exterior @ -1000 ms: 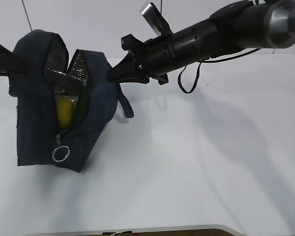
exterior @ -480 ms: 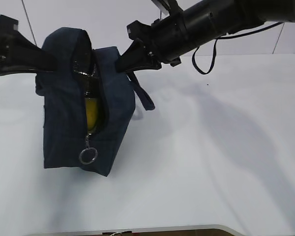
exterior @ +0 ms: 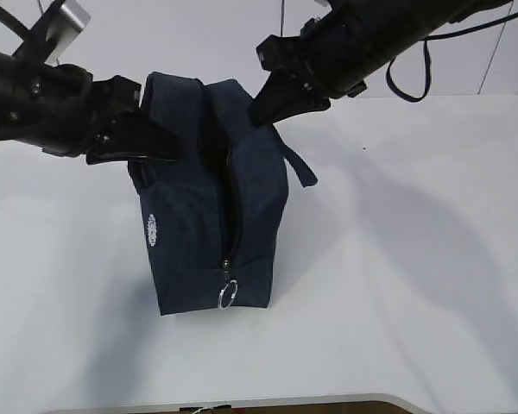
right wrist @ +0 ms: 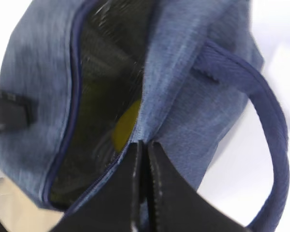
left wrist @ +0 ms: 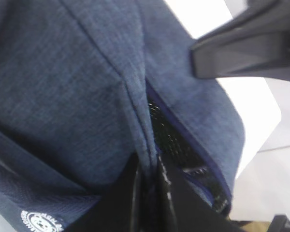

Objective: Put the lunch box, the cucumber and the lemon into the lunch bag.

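The navy lunch bag (exterior: pixel 209 207) hangs upright above the white table, its zipper ring pull (exterior: pixel 228 294) low on the near side and its white logo (exterior: pixel 152 229) on the left face. My left gripper (exterior: pixel 174 147) is shut on the bag's left top edge (left wrist: pixel 135 125). My right gripper (exterior: pixel 257 114) is shut on the bag's right top edge (right wrist: pixel 154 116). The opening is narrow. The yellow lemon (right wrist: pixel 124 125) shows inside in the right wrist view. The cucumber and the lunch box are hidden.
One loop handle (exterior: pixel 295 164) hangs off the bag's right side. The white table (exterior: pixel 397 259) spreads to the right and front, with its front edge near the bottom of the exterior view.
Both grippers have carried the bag to the right and turned it. Its top edges have come together, and the lemon no longer shows in the exterior view.
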